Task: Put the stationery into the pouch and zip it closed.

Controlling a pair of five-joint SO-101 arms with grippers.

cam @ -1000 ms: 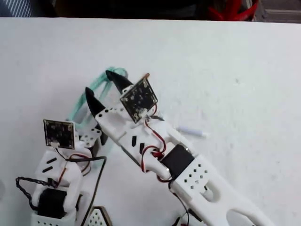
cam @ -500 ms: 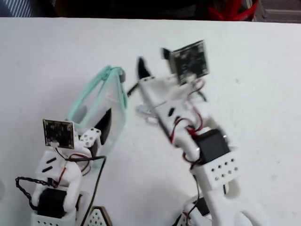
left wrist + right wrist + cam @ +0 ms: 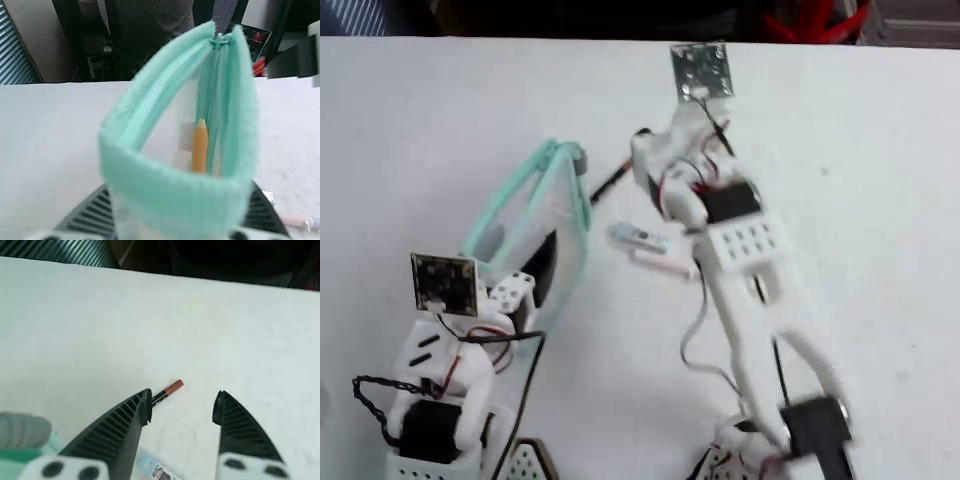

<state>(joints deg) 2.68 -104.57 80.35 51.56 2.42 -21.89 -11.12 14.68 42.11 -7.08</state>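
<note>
Behind right pincer [image 3: 184,393] finger: dark pencil [image 3: 169,390] end; pouch [image 3: 170,195] base cut off (left wrist view).

- The high camera is fixed above and off my arms. It looks steeply down over the white table [image 3: 880,150] and takes in both arms.
- My left wrist camera sits just behind my left fingers [image 3: 87,222] and faces out along them toward the table's far edge. It is very near the pouch [image 3: 170,195] clamped between them.
- My right wrist camera sits behind my right fingers [image 3: 117,432], tilted down at the table just past their tips, where the pencil [image 3: 168,390] lies.
- The high view shares the pouch with my left camera and the pencil with my right.
</note>
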